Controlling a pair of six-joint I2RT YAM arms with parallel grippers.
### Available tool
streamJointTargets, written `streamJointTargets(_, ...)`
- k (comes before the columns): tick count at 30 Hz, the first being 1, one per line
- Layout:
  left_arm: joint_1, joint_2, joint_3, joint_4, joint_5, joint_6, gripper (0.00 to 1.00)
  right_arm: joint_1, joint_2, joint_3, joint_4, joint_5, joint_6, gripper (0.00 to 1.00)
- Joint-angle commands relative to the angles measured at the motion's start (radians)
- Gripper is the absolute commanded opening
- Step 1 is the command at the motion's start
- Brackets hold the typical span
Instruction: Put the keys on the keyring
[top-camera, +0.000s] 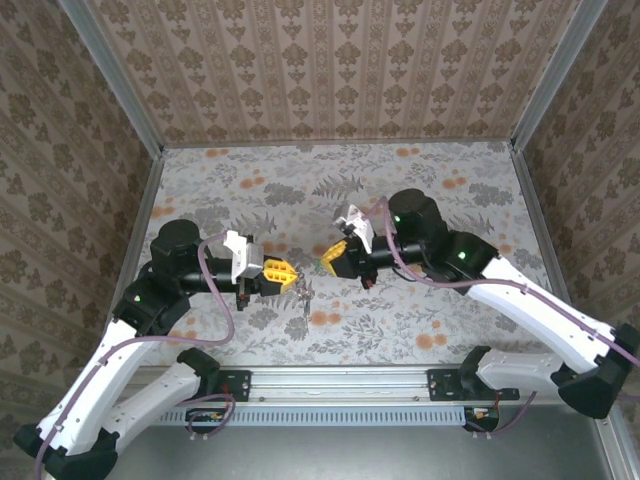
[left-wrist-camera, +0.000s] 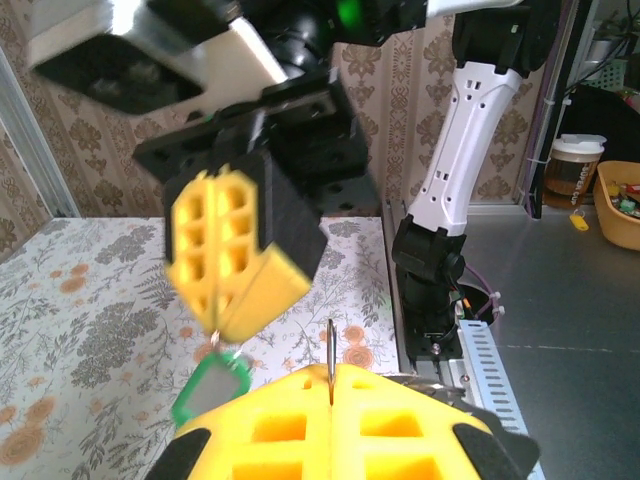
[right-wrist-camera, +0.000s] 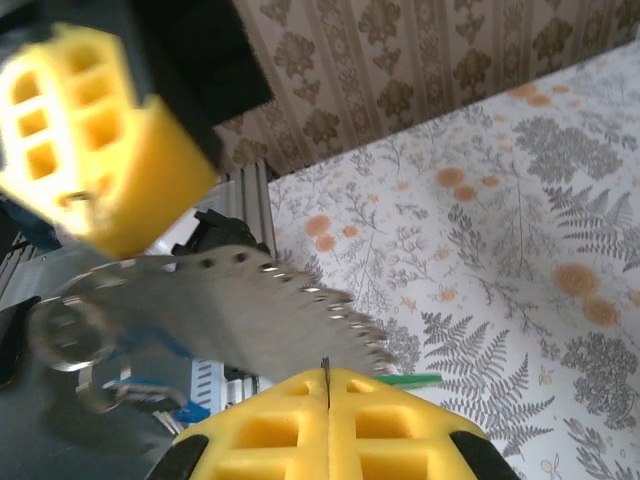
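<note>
Your left gripper (top-camera: 283, 272) is clamped tight on the keyring (left-wrist-camera: 330, 355), and only a thin metal edge pokes up from the seam between its jaws. The silver key (right-wrist-camera: 230, 300) dangles just below those jaws. Your right gripper (top-camera: 335, 258) is pressed closed too, pinching the top of the green key (left-wrist-camera: 210, 385), which hangs just under its tips. Both arms reach inward over the table (top-camera: 420, 330), wrists about level, tips facing each other, near but apart. The label on the cup (left-wrist-camera: 574, 165) off to the side is too small to read.
</note>
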Motion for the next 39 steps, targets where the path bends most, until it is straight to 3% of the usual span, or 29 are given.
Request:
streamJointTargets(1,0.001,-0.003,0.01,0.03,0.011,0.025,0.0,0.033,-0.051,-0.028,0.049,0.037,-0.048,0.0)
streamJointTargets(8,0.005,0.014,0.012,0.052,0.037,0.004,0.0,0.232,-0.109,-0.151,0.234,0.345,-0.155,0.0)
streamJointTargets(16,0.011,0.019,0.012,0.063,0.078,-0.012,0.0,0.317,-0.178,-0.281,0.435,0.506,-0.193,0.0)
streamJointTargets(23,0.021,0.022,0.002,0.095,0.101,-0.032,0.0,0.317,-0.245,-0.342,0.53,0.508,-0.174,0.0)
streamJointTargets(39,0.028,0.022,-0.008,0.124,0.122,-0.054,0.0,0.317,-0.221,-0.358,0.695,0.429,-0.122,0.0)
